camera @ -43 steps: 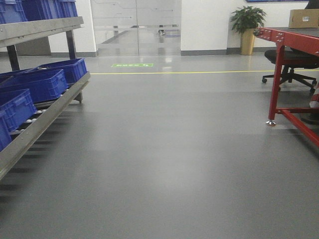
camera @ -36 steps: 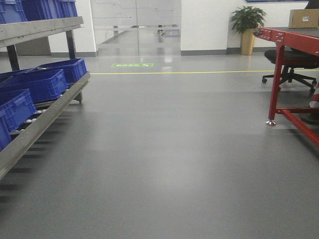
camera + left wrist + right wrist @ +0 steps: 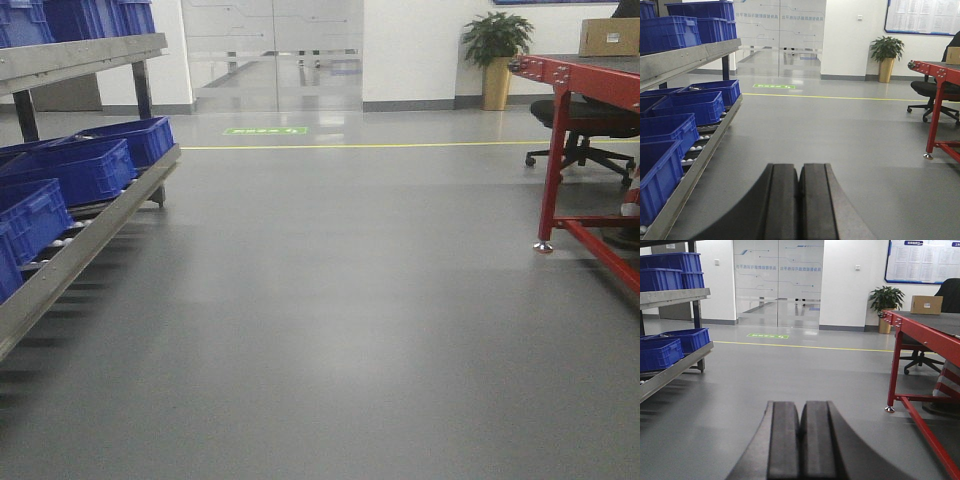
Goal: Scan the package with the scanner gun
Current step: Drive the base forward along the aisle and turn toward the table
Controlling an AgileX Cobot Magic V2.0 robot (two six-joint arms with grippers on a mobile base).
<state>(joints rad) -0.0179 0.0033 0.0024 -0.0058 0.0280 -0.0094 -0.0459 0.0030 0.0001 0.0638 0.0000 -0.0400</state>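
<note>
The left gripper (image 3: 800, 168), black flat-padded fingers pressed together, holds nothing; the right gripper (image 3: 801, 406) is likewise closed and empty. Beyond lie grey floor (image 3: 790, 370), blue plastic crates (image 3: 692, 106) and a red steel-framed table (image 3: 920, 328). On it, well apart from both arms, sits what I take for the package (image 3: 926, 304), a brown cardboard box with a white label. No scanner gun shows, so nothing of the task looks begun: gun, package and the scan itself are all left.

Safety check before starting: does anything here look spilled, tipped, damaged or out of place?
Nothing stands out. No spill shows on the floor, the blue bins sit in line on the rack, the potted plant stands upright, and the left hand and right hand are both shut, holding nothing.
</note>
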